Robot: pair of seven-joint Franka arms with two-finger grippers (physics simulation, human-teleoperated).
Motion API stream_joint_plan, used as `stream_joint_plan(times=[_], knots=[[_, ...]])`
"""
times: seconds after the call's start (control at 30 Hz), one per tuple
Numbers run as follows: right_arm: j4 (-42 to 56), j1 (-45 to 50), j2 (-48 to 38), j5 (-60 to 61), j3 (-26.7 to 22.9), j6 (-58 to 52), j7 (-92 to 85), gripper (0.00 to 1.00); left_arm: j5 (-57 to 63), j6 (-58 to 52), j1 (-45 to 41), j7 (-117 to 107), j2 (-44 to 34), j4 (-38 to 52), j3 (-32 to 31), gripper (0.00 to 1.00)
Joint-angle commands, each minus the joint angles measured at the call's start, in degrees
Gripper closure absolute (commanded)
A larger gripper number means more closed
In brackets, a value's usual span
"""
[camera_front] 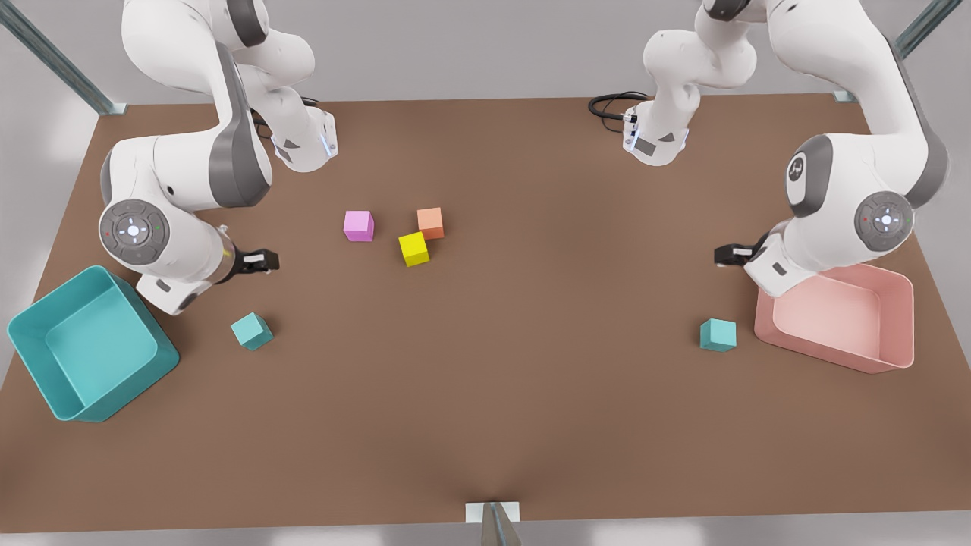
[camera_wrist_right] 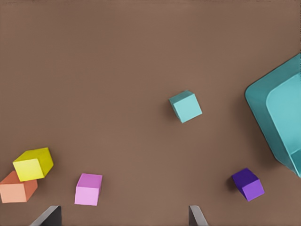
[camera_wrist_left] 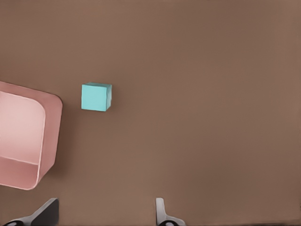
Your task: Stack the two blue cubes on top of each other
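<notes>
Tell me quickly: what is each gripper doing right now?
Left gripper: open, empty, near the pink bin.
Right gripper: open, empty, near the teal bin.

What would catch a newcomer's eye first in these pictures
Probably the two bins: a teal bin at the front view's left edge and a pink bin at its right, each with a blue cube lying apart on the brown table. Mid-table, pink, orange and yellow cubes cluster.

No readable text or labels anywhere (cubes included).
</notes>
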Motion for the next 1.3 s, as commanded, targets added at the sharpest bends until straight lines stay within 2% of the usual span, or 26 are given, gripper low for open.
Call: stream_joint_plan(times=[0.0, 0.03, 0.07, 0.17, 0.27, 0.37, 0.43, 0.53, 0.57, 0.63, 0.8, 0.97, 1.03, 1.1, 1.27], knots=[[0.0, -0.1, -0.1, -0.2, 0.0, 1.6, 1.7, 0.0, -0.3, -1.0, 1.5, 4.7, -1.3, 0.0, -0.4, 0.0], [0.1, -0.1, 0.0, -0.3, 0.0, 1.6, 1.8, 0.0, -0.4, -1.1, 6.0, 4.9, -1.3, 0.0, -4.5, 0.0], [0.1, -0.5, 0.0, -0.1, 0.0, 1.6, 1.7, 0.0, -0.2, -1.1, 6.2, 4.9, -1.1, 0.0, -5.2, 0.0], [-1.5, -0.8, 4.4, -2.8, -0.3, 2.1, 0.9, 0.0, -0.3, -1.0, 6.8, 4.9, -0.2, 0.0, -5.2, 0.0], [-2.4, -6.8, 12.2, -1.5, -0.4, 7.9, 1.6, 0.0, -0.2, -2.4, 6.7, 4.5, 0.6, -0.1, -5.3, 0.0], [-11.6, -13.3, 12.3, 4.5, -0.5, 14.2, 9.3, 0.0, -0.1, -4.9, 6.7, 4.6, 3.2, -0.2, -5.3, 0.0], [-13.0, -14.0, 12.2, 5.3, -0.5, 14.7, 17.4, 0.0, -0.3, -4.6, 6.8, 4.6, 4.5, -0.1, -5.3, 0.0], [-15.9, -15.2, 12.2, 10.9, -1.9, 29.1, 16.8, 0.0, -0.3, -1.4, 6.8, 4.5, 4.5, -1.0, -5.3, 0.0], [-20.1, -15.5, 11.0, 18.2, -3.4, 37.5, 17.2, 0.0, -0.3, -0.8, 6.8, 4.5, 4.5, -1.1, -5.3, 0.0], [-27.4, -15.1, 8.6, 18.7, -3.9, 47.4, 17.6, 0.0, -0.2, 0.0, 6.8, 4.6, 4.5, -1.0, -5.3, 0.0], [-29.7, -14.9, 8.6, 18.9, -5.6, 50.7, 20.1, 0.0, -0.4, 0.3, 6.8, 4.9, 5.0, -0.8, -5.3, 0.0], [-41.6, -14.8, 3.8, 18.9, -5.6, 60.7, 28.8, 0.0, 0.1, 0.5, 8.9, 5.0, 5.4, -0.7, -5.3, 0.0], [-43.2, -14.8, 3.3, 18.9, -5.6, 61.1, 32.1, 0.0, 0.1, 0.5, 9.4, 4.9, 5.4, -0.6, -5.3, 0.0], [-44.3, -14.7, 2.8, 19.0, -5.6, 61.3, 35.7, 0.0, -0.3, 5.2, 9.6, 4.8, 5.5, -0.6, -5.3, 0.0], [-46.1, -13.9, 3.0, 20.1, -5.5, 62.5, 42.7, 0.0, -1.3, 5.4, 11.2, 5.4, 5.4, -1.8, -5.4, 0.0]])
